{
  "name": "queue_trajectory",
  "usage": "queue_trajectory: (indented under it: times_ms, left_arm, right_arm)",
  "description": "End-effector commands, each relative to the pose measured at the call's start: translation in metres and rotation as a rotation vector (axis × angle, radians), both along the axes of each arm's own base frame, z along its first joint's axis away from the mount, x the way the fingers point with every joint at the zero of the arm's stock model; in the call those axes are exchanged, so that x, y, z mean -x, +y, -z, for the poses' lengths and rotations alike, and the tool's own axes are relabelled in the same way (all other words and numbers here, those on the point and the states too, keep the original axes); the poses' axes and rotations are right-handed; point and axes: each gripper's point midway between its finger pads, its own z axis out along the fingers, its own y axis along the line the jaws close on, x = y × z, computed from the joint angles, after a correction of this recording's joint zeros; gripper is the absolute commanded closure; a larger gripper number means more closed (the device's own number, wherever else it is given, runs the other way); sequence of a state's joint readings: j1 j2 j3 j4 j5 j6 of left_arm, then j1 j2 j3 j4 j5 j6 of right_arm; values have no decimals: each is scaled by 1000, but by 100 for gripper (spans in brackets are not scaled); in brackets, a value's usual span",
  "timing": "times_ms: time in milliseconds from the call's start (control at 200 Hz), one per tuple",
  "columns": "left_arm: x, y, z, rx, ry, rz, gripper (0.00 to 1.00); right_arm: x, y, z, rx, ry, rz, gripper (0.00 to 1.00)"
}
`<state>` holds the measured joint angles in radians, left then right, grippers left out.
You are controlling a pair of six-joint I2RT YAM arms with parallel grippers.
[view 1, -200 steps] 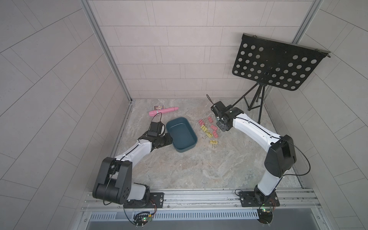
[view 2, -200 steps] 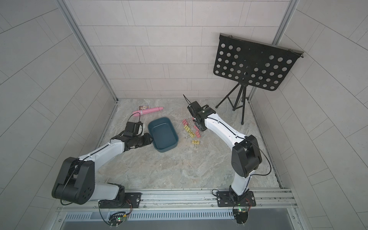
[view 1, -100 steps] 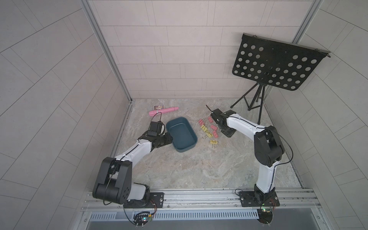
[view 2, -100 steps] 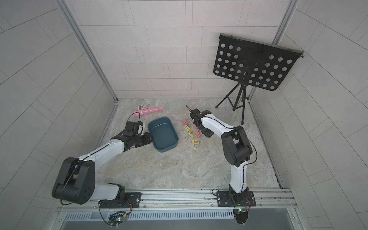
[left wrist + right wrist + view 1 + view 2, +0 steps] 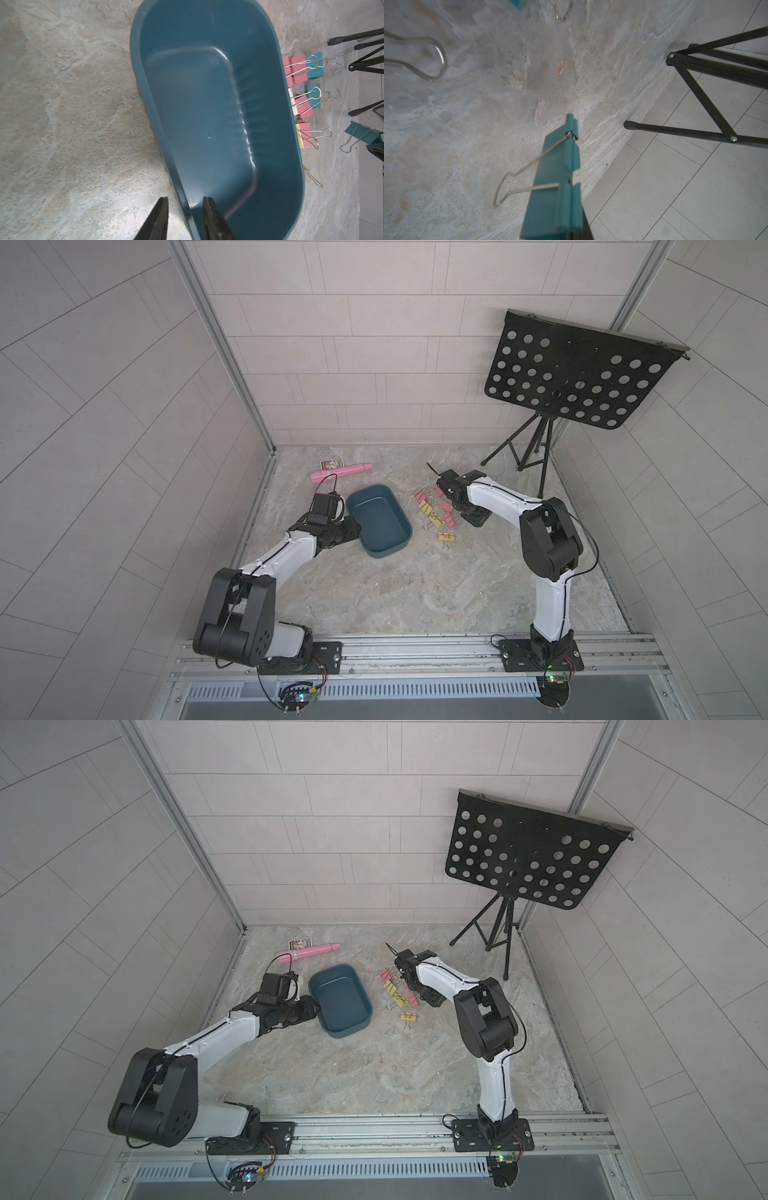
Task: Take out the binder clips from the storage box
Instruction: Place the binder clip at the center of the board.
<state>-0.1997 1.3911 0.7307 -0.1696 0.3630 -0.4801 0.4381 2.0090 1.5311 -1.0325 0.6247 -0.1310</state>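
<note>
The storage box (image 5: 376, 520) (image 5: 338, 1002), a dark teal tub, sits empty on the floor. My left gripper (image 5: 351, 526) (image 5: 185, 198) is open astride its rim (image 5: 182, 187), one finger outside the wall and one inside. Pink, yellow and teal binder clips (image 5: 434, 510) (image 5: 399, 994) (image 5: 301, 70) lie in a cluster just right of the box. One yellow clip (image 5: 446, 536) lies apart, nearer the front. My right gripper (image 5: 473, 517) (image 5: 575, 232) is low at the cluster's right side, shut on a teal binder clip (image 5: 554, 187) (image 5: 362, 134) held just over the floor.
A long pink tube (image 5: 341, 471) and a small printed card (image 5: 332, 463) lie behind the box near the back wall. A black music stand (image 5: 577, 377) stands at the back right. Its tripod legs (image 5: 528, 452) (image 5: 695, 87) reach the floor close behind my right gripper.
The right arm's elbow has swung inward and its gripper has come down beside the clip cluster with the teal clip. The left arm and the box have not moved.
</note>
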Motion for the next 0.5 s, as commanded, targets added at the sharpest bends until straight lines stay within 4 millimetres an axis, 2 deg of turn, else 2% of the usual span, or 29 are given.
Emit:
queue_trajectory:
  times_ms: [0, 495]
  left_arm:
    - [-1, -2, -4, 3, -17, 11, 63]
    - [0, -1, -3, -3, -14, 8, 63]
  right_arm:
    - [-3, -1, 3, 26, -7, 5, 100]
    - [-9, 2, 23, 32, 23, -2, 100]
